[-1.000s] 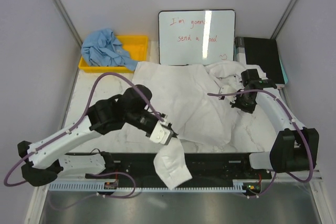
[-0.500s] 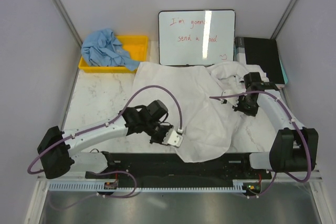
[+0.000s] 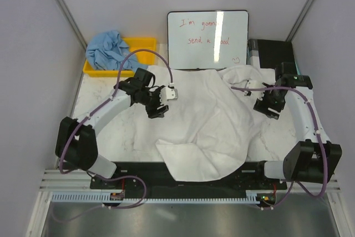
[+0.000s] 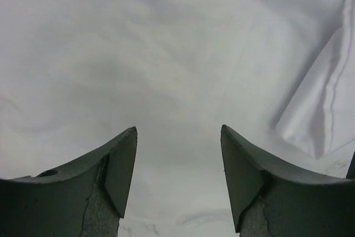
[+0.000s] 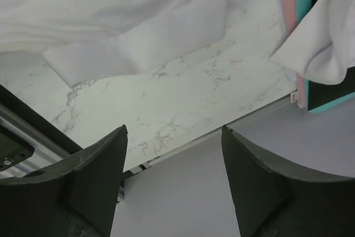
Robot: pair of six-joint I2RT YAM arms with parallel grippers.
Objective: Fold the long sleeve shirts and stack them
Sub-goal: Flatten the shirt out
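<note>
The white long sleeve shirt [image 3: 205, 120] lies spread and wrinkled over the middle of the table, its near hem reaching onto the black front rail. The light blue long sleeve shirt [image 3: 108, 51] is bunched up in the yellow bin. My left gripper [image 3: 160, 105] hovers over the white shirt's back left part, open and empty; the left wrist view shows its gripper [image 4: 177, 129] over plain white cloth [image 4: 166, 54]. My right gripper [image 3: 272, 106] stands open beside the shirt's right edge. In the right wrist view this gripper [image 5: 175, 127] faces bare marble and the table's edge, with the shirt [image 5: 111, 4] above.
The yellow bin [image 3: 145, 45] sits at the back left. A whiteboard [image 3: 208, 37] leans at the back centre. A black notebook [image 3: 274, 54] lies at the back right, and a corner of white cloth drapes over the notebook [image 5: 333, 87]. Grey walls close in both sides.
Both grippers opened and let go of the white shirt. The left arm swung from the front edge to the back left. The shirt's front part still reaches over the black front rail.
</note>
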